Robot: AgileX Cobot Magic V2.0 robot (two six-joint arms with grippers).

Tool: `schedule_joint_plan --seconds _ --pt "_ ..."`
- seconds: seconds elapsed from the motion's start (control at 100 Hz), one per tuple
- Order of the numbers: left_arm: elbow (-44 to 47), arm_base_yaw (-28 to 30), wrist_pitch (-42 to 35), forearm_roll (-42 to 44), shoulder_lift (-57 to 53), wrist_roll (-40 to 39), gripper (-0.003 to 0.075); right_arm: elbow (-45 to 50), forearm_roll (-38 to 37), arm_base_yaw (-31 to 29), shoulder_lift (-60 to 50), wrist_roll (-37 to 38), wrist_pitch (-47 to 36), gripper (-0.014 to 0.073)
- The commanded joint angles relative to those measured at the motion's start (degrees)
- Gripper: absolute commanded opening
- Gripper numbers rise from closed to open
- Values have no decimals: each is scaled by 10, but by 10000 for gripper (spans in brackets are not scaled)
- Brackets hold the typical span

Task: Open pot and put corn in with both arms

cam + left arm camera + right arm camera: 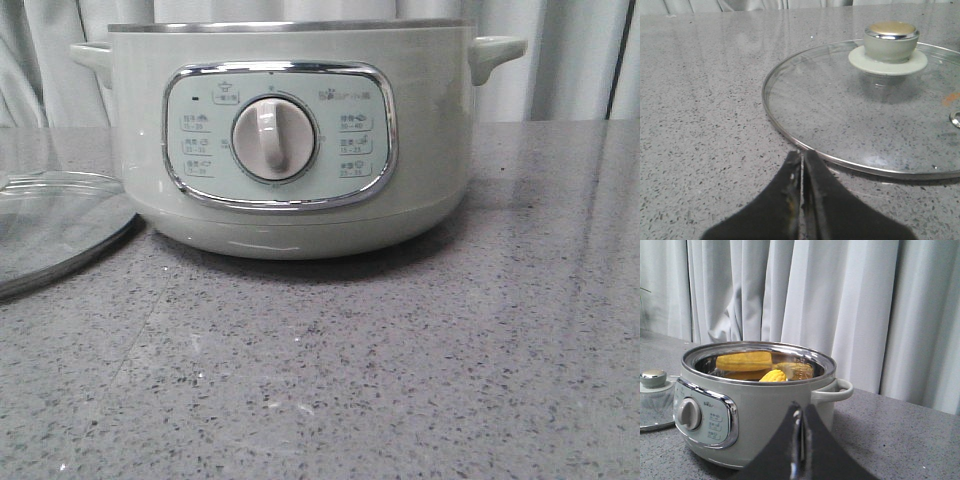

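The pale green pot [290,140] stands open at the middle back of the table; it also shows in the right wrist view [760,410]. Pieces of yellow corn cob [773,376] lie inside it, with their reflection on the steel wall. The glass lid [50,225] lies flat on the table left of the pot, knob up in the left wrist view [890,42]. My left gripper [802,155] is shut and empty, just short of the lid's rim. My right gripper [800,410] is shut and empty, held a little off the pot's right front side.
The grey speckled table [350,370] stretches in front of the pot. Pale curtains [840,300] hang behind. Neither arm shows in the front view.
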Motion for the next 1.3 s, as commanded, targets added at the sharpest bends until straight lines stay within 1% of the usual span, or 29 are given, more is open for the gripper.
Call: schedule_joint_plan --seconds 0.0,0.13,0.2,0.25,0.39,0.49,0.5,0.53,0.58,0.65,0.82,1.15,1.29 --pt "12 -4 -34 0 -17 -4 -20 -14 -6 -1 6 -6 -50 -64" --pt "12 -4 -34 0 -17 -4 -20 -7 -6 -5 5 -6 -58 -64" --pt "12 -4 -34 0 -17 -4 -20 3 -6 -16 5 -6 -61 -64" --pt "12 -4 -34 0 -17 -4 -20 18 -6 -28 4 -6 -78 -64" --pt "12 -4 -34 0 -17 -4 -20 88 -6 -89 1 -6 -175 -64" --pt "12 -4 -34 0 -17 -4 -20 138 -6 -161 1 -6 -204 -64" --pt "12 -4 -34 0 -17 -4 -20 138 -6 -166 1 -6 -199 -64" --pt "12 -4 -34 0 -17 -4 -20 132 -14 -186 1 -6 -148 -64" --pt "12 -4 -34 0 -17 -4 -20 133 -15 -222 -1 -6 -125 -64" --pt "12 -4 -34 0 -17 -4 -20 135 -15 -256 -14 -6 -90 -64" --pt "12 -4 -34 0 -17 -4 -20 135 -16 -307 -85 -6 15 -64" --pt "12 -4 -34 0 -17 -4 -20 135 -14 -312 -88 -6 175 -64" --pt "12 -4 -34 0 -17 -4 -20 135 -14 -312 -88 -6 178 -64"
